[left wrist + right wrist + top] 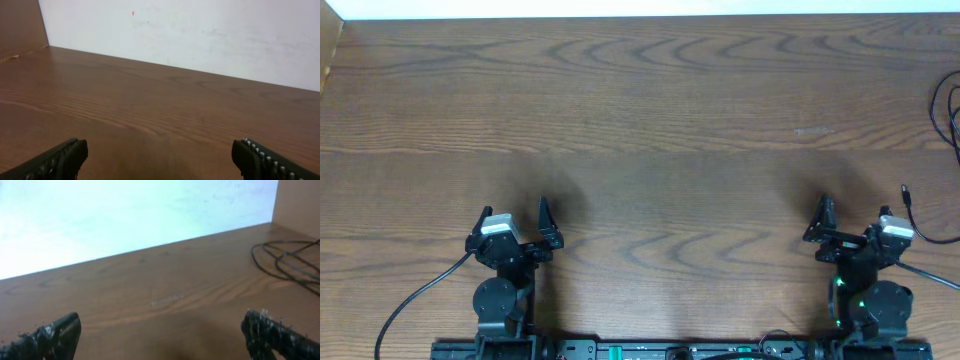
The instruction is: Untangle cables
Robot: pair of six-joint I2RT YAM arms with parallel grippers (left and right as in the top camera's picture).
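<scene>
A thin black cable [950,110] lies in loops at the table's far right edge, partly cut off by the frame. It also shows in the right wrist view [285,260], ahead and to the right of the fingers. A thin black cord end with a small plug [906,195] lies just right of my right gripper. No white cable is in view. My left gripper [514,212] is open and empty near the front edge, with wide-apart fingers in its wrist view [160,160]. My right gripper [853,212] is open and empty too [162,335].
The wooden table [640,120] stretches bare between the arms and a white wall at the back [200,35]. A wooden side panel stands at the far left [20,25] and another at the far right [300,200]. Thicker arm cables trail at the front [410,300].
</scene>
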